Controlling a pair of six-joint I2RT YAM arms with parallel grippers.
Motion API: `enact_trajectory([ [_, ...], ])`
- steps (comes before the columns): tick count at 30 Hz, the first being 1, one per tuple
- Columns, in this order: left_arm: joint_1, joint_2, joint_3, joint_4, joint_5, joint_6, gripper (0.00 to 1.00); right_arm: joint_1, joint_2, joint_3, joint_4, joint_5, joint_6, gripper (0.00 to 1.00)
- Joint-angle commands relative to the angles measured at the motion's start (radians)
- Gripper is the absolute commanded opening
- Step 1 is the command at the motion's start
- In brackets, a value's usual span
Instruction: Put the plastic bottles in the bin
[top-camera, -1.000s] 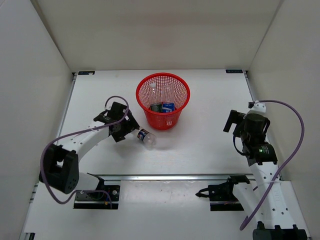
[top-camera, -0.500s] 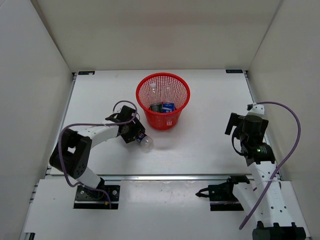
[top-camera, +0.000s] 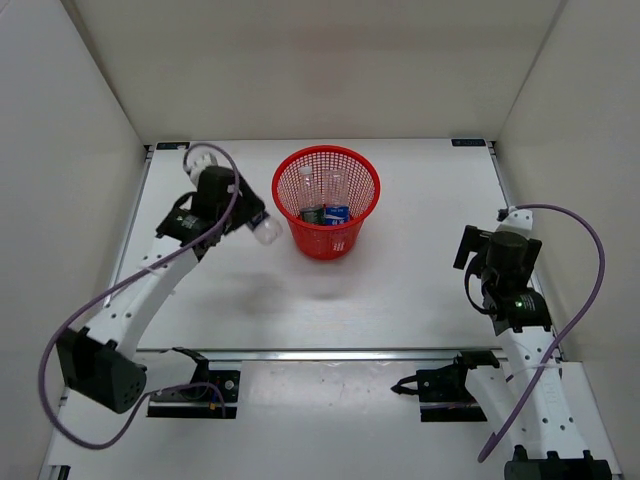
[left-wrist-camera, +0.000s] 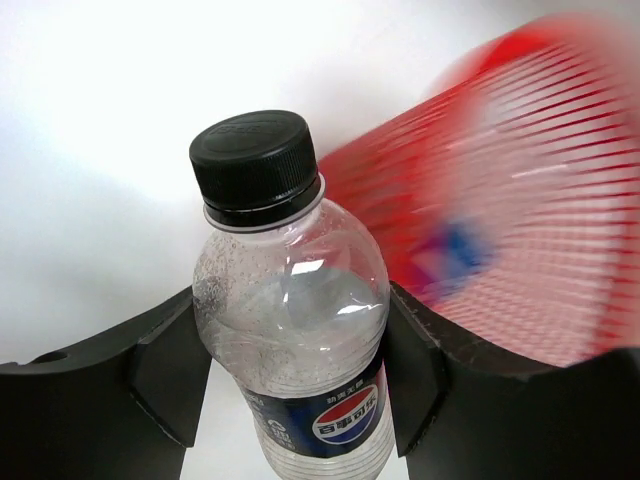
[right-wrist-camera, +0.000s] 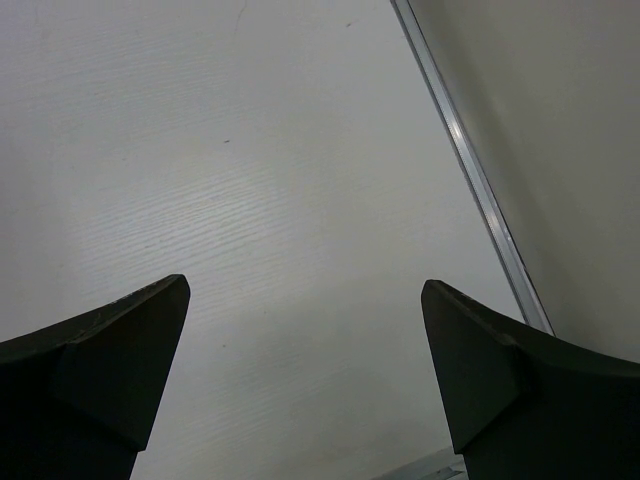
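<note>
My left gripper (left-wrist-camera: 295, 375) is shut on a clear plastic bottle (left-wrist-camera: 290, 330) with a black cap and a dark blue label. Both black fingers press on its sides. From above, the held bottle (top-camera: 266, 231) hangs off the table just left of the red mesh bin (top-camera: 326, 243), with the left gripper (top-camera: 250, 222) beside the bin's wall. The bin (left-wrist-camera: 540, 190) fills the right of the left wrist view, blurred. Inside it lie a green-labelled bottle (top-camera: 313, 214) and a blue-labelled bottle (top-camera: 337, 213). My right gripper (right-wrist-camera: 305, 370) stands open over bare table, far right (top-camera: 468, 246).
White walls close off the table at the back and on both sides. A metal rail (right-wrist-camera: 470, 170) runs along the table's right edge beside my right gripper. The arm bases and their mounting brackets (top-camera: 440, 382) sit at the near edge.
My left gripper closed on the dark-labelled bottle lying on the table and lifted it up and back, to the bin's left side. The right arm barely moved.
</note>
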Motion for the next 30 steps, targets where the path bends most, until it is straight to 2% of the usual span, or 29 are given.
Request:
enact_trajectory([
  [1, -0.071, -0.068, 0.268, -0.005, -0.194, 0.146, 0.46, -0.015, -0.022, 0.015, 0.044, -0.012, -0.009, 0.99],
  [4, -0.099, -0.001, 0.379, 0.09, -0.186, 0.215, 0.49, -0.016, -0.027, 0.006, 0.048, -0.024, -0.004, 0.99],
  [7, -0.142, 0.101, 0.442, 0.202, -0.12, 0.269, 0.51, -0.015, -0.03, 0.014, 0.06, -0.035, 0.008, 1.0],
  [8, -0.156, 0.145, 0.464, 0.227, -0.089, 0.27, 0.55, -0.016, -0.032, 0.008, 0.062, -0.036, 0.008, 0.99],
  [10, -0.202, 0.235, 0.522, 0.232, -0.109, 0.293, 0.57, -0.018, -0.032, 0.0, 0.067, -0.048, 0.014, 0.99],
  [14, -0.217, 0.381, 0.706, 0.128, -0.023, 0.301, 0.73, -0.027, 0.003, 0.012, 0.065, -0.061, 0.019, 0.99],
  [16, -0.237, 0.408, 0.761, 0.073, -0.055, 0.315, 0.91, -0.028, 0.019, 0.04, 0.051, -0.047, 0.014, 0.99],
  [17, -0.248, 0.398, 0.764, 0.056, -0.085, 0.326, 0.99, -0.028, 0.03, 0.046, 0.051, -0.035, 0.004, 0.99],
  [21, -0.221, 0.294, 0.674, 0.039, -0.08, 0.313, 0.98, -0.028, 0.019, 0.049, 0.059, -0.021, 0.005, 1.0],
  [24, -0.211, 0.188, 0.59, 0.013, -0.141, 0.313, 0.99, -0.025, 0.017, 0.052, 0.056, -0.022, 0.019, 0.99],
  [27, -0.156, 0.076, 0.496, -0.056, -0.155, 0.277, 0.99, -0.054, 0.025, 0.061, 0.027, -0.082, -0.013, 0.99],
  [30, -0.052, -0.063, 0.374, -0.148, -0.168, 0.241, 0.99, -0.048, 0.045, 0.072, -0.014, -0.136, -0.003, 1.0],
])
